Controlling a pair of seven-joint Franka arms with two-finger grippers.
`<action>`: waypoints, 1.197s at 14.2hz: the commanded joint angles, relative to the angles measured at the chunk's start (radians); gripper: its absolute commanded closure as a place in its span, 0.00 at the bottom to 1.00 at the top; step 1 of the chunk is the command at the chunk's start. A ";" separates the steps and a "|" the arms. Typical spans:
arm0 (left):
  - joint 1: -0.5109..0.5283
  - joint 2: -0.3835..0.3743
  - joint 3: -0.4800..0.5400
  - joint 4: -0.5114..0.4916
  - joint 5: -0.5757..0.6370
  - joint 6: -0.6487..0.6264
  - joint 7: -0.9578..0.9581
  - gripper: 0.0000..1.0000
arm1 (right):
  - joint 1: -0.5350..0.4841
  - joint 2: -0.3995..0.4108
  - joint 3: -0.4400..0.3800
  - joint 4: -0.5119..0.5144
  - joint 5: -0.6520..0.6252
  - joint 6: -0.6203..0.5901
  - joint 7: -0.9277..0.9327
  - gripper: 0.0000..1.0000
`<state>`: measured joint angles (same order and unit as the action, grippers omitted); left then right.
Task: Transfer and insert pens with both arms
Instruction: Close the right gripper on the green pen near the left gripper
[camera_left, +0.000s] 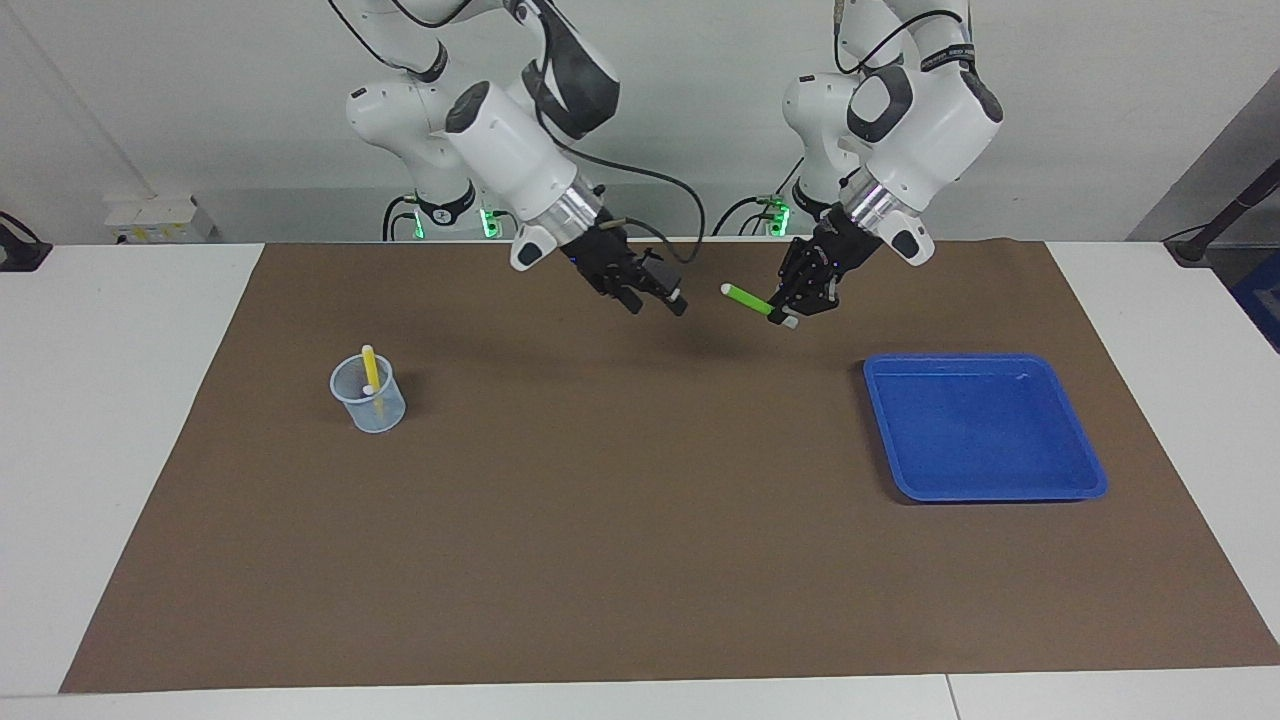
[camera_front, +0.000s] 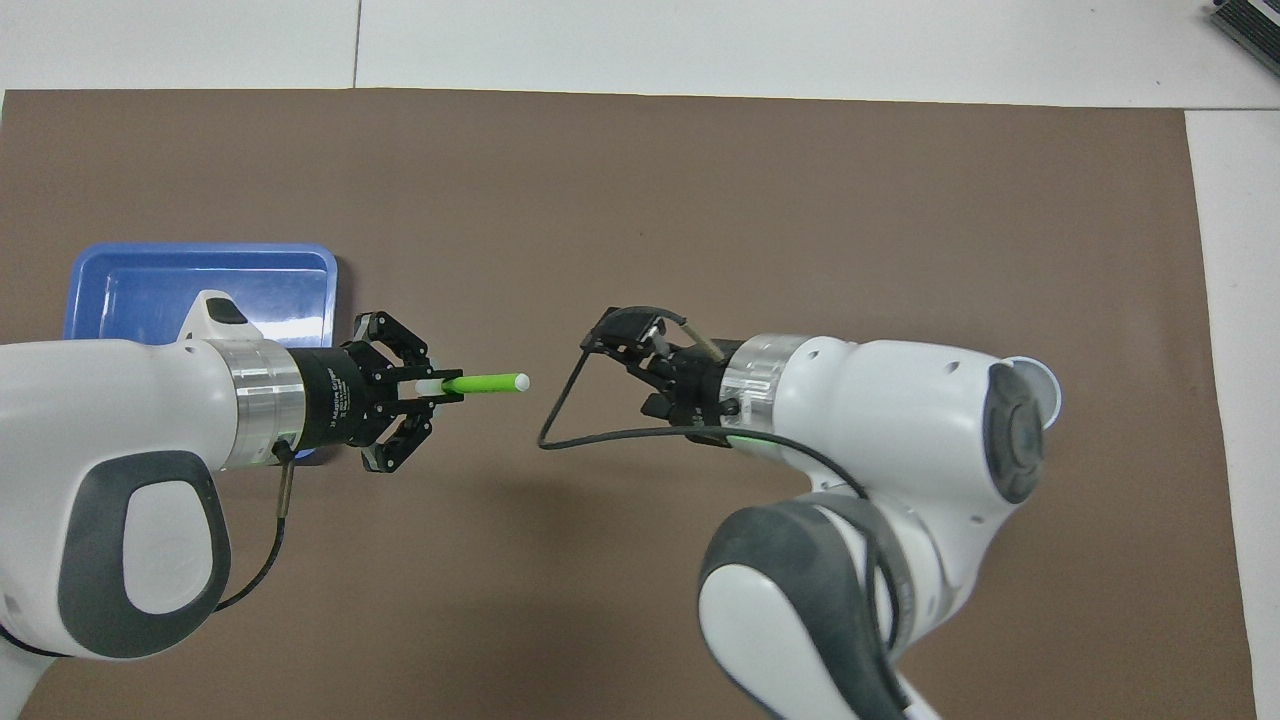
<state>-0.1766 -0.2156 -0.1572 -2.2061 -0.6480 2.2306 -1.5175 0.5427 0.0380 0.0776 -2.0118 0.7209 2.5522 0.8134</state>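
My left gripper (camera_left: 783, 312) is shut on the bright green pen (camera_left: 750, 300) and holds it tilted in the air over the brown mat, its free tip pointing at my right gripper (camera_left: 655, 298). The right gripper is open and empty, a short gap from that tip. In the overhead view the left gripper (camera_front: 440, 388) holds the green pen (camera_front: 490, 383) by its pale end, facing the right gripper (camera_front: 618, 335). The yellow pen (camera_left: 370, 368) stands in a clear cup (camera_left: 368, 400) toward the right arm's end. No purple pen shows.
A blue tray (camera_left: 985, 430) with nothing in it lies on the brown mat (camera_left: 640, 520) toward the left arm's end; it also shows in the overhead view (camera_front: 150, 285). In the overhead view the right arm covers most of the cup, only its rim (camera_front: 1045, 385) showing.
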 joint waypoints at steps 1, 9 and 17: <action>-0.034 -0.042 0.011 -0.050 -0.019 0.056 -0.046 1.00 | 0.016 0.040 -0.001 0.039 0.015 0.034 0.052 0.00; -0.043 -0.050 0.013 -0.057 -0.033 0.064 -0.058 1.00 | 0.085 0.049 0.019 0.090 0.011 0.042 0.151 0.00; -0.043 -0.053 0.013 -0.057 -0.033 0.060 -0.056 1.00 | 0.074 0.052 0.019 0.087 0.006 0.045 0.125 0.44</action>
<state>-0.2024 -0.2327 -0.1566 -2.2280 -0.6618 2.2782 -1.5640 0.6266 0.0785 0.0918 -1.9392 0.7212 2.5936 0.9541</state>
